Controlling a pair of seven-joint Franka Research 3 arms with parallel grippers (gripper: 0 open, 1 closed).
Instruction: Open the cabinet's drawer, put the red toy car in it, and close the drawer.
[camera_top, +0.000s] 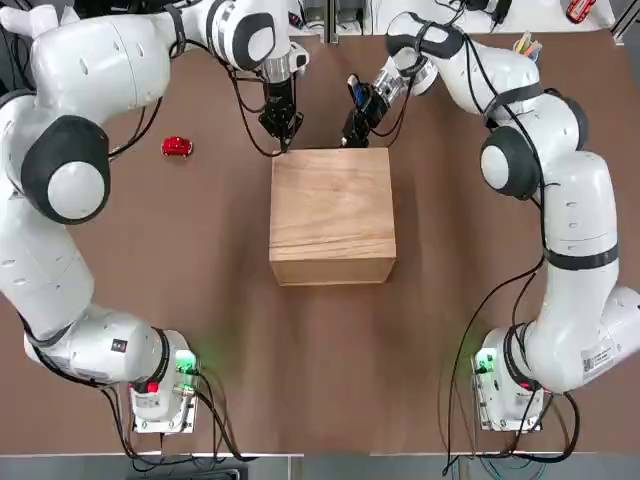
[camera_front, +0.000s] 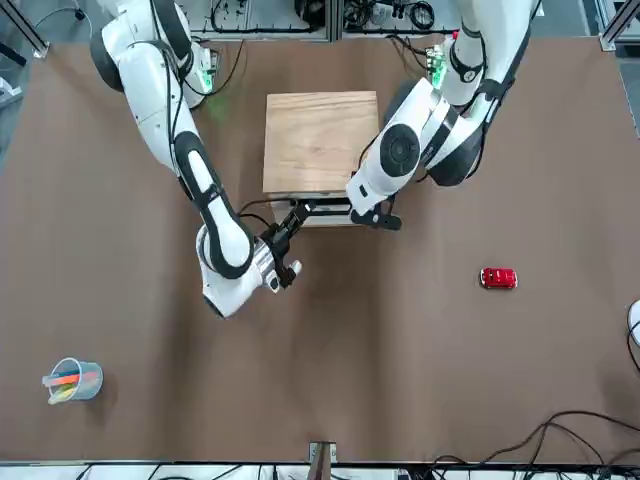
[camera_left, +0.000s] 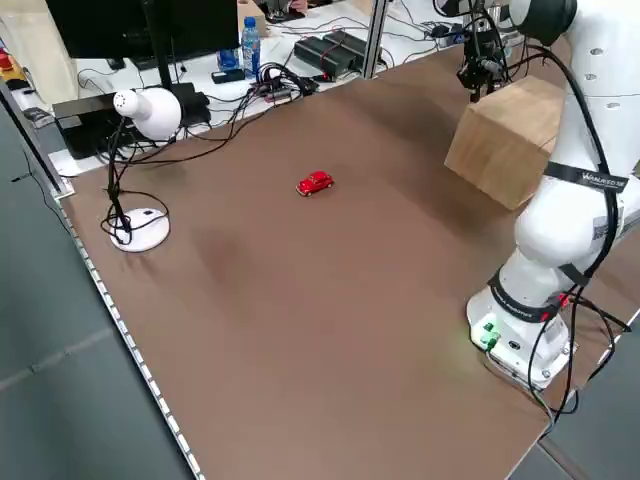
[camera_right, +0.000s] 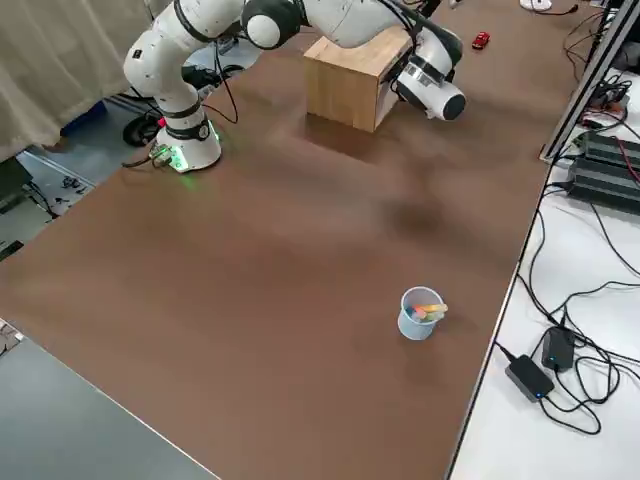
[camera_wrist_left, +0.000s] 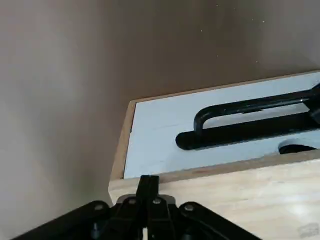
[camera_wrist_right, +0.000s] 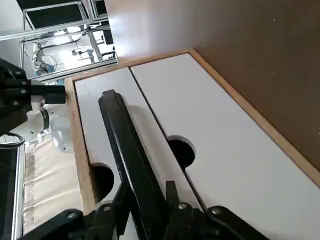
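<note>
The light-wood cabinet (camera_top: 331, 214) stands mid-table, its white drawer front (camera_wrist_left: 165, 142) facing away from the arms' bases and looking flush with the box. My right gripper (camera_wrist_right: 148, 195) is shut on the drawer's dark handle (camera_wrist_right: 120, 135), reaching in at the far face (camera_front: 291, 224). The left gripper (camera_top: 282, 130) is shut with nothing in it, its tips (camera_wrist_left: 148, 183) resting on the cabinet's top edge at the far left corner. The red toy car (camera_top: 177, 146) sits alone on the table, left of the cabinet and apart from both grippers.
A cup of pens (camera_front: 72, 381) stands at the far side on the robot's right. A white lamp stands near the table's far left edge. Cables and devices crowd the bench beyond.
</note>
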